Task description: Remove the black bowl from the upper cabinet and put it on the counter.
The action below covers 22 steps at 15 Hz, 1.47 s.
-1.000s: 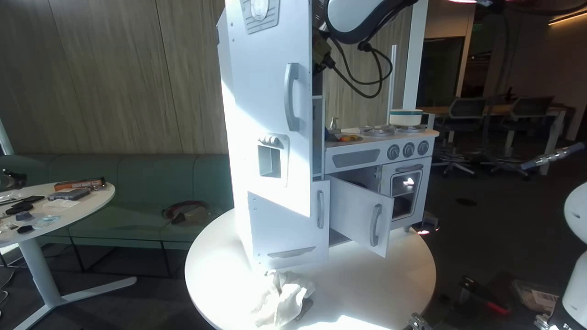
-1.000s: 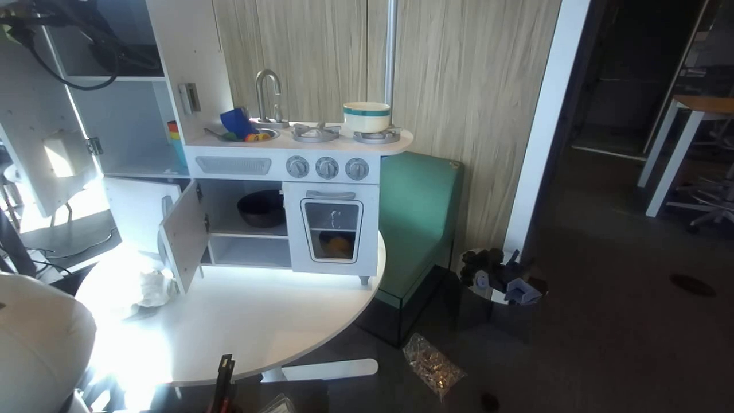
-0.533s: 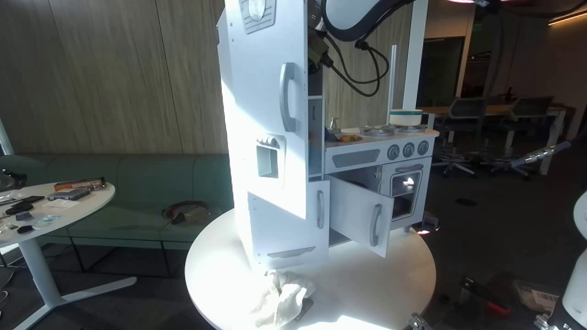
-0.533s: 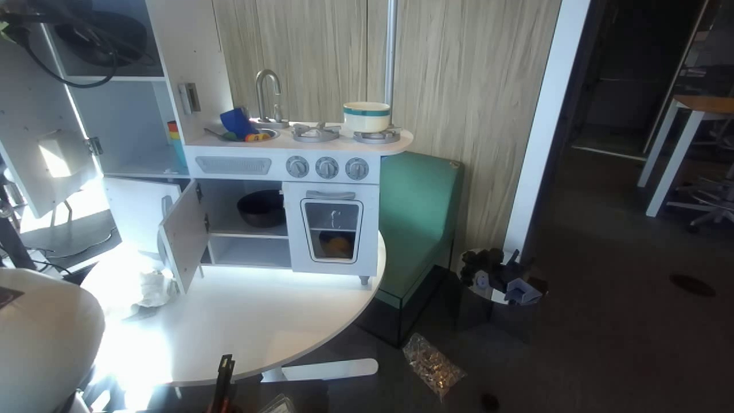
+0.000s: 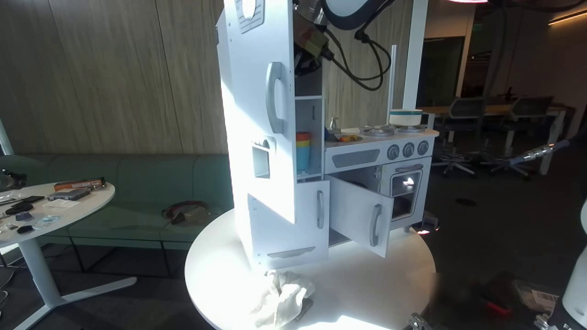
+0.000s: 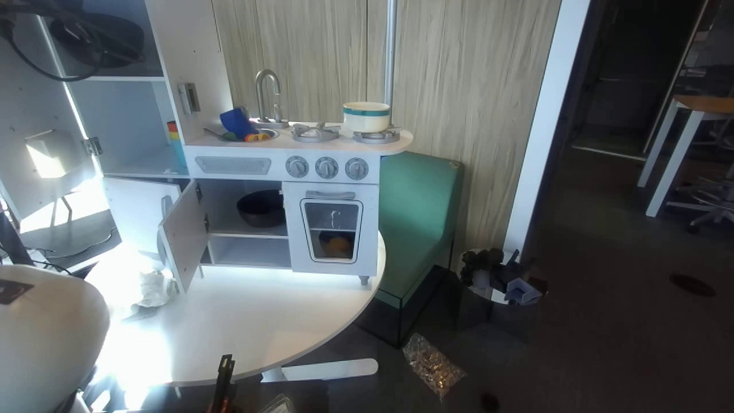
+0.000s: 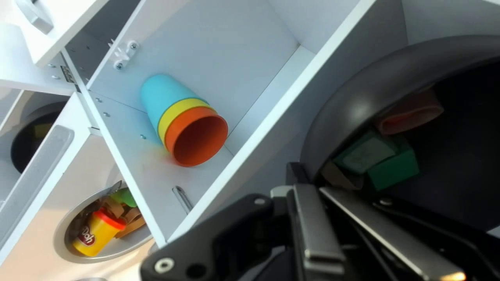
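The gripper [image 7: 311, 181] engages the rim of the black bowl [image 7: 351, 105]. The jaws are clenched on the bowl wall: one finger lies on the outer side, one on the inner side. The bowl is located in the upper cabinet [image 7: 363, 50], above the shelf edge [image 7: 273, 117]; contact between its base and the shelf cannot be confirmed.

Orientation: the bowl is round, so the mouth, rather than a long axis, is the reference. The mouth faces the wrist camera, and the rim curves from the fingertips toward the upper right of that view. The exact tilt cannot be read. A green block [image 7: 392, 168] and a reddish item [image 7: 410, 113] lie inside.

Clearance: in an exterior view, a gap shows between the bowl and the side panel [image 6: 189, 46]. The upper door [image 5: 252, 82] stands swung out; its vertical edge screens part of the gripper. A cable [image 5: 364, 36] hangs in loops near that edge.

Below the shelf, nested cups [image 7: 168, 93] stand upright near the side panel. Beyond the panel, lower than the bowl, lies the counter [image 6: 285, 141]. A sink [image 7: 127, 246] holding a yellow tub [image 7: 95, 234] occupies the near end; a cream pot [image 6: 367, 119] stands on the burner [image 6: 375, 137] at the rounded end. A bare strip runs along the counter's front edge.
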Motion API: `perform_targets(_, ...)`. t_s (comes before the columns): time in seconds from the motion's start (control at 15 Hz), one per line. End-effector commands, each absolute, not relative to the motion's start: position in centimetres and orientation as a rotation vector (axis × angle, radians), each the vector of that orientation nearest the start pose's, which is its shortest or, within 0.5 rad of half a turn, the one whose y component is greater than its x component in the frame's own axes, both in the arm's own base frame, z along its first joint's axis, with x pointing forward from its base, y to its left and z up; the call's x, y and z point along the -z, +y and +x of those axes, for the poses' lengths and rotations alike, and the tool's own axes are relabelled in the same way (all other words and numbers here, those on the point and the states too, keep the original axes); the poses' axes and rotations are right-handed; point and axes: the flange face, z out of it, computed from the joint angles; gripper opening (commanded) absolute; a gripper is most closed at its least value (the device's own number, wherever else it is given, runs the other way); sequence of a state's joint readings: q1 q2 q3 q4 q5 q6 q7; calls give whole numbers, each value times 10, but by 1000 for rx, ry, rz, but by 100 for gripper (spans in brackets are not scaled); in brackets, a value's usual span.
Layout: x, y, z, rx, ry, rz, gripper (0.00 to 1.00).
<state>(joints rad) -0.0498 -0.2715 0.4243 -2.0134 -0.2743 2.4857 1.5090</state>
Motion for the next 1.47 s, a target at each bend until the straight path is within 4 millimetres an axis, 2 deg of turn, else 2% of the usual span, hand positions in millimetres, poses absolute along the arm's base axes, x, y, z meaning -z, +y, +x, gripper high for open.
perform_targets(0.0,-661,240,469,958,1170,-2335,3)
perform_targets(0.33,-665,261,445,899,1164,-2391,3)
perform_targets(0.67,-663,272,417,895,1183,-2404,3)
perform_targets(1.27,-642,291,347,840,1234,-2395,3)
perform_targets(1.4,-635,290,333,814,1260,-2376,3)
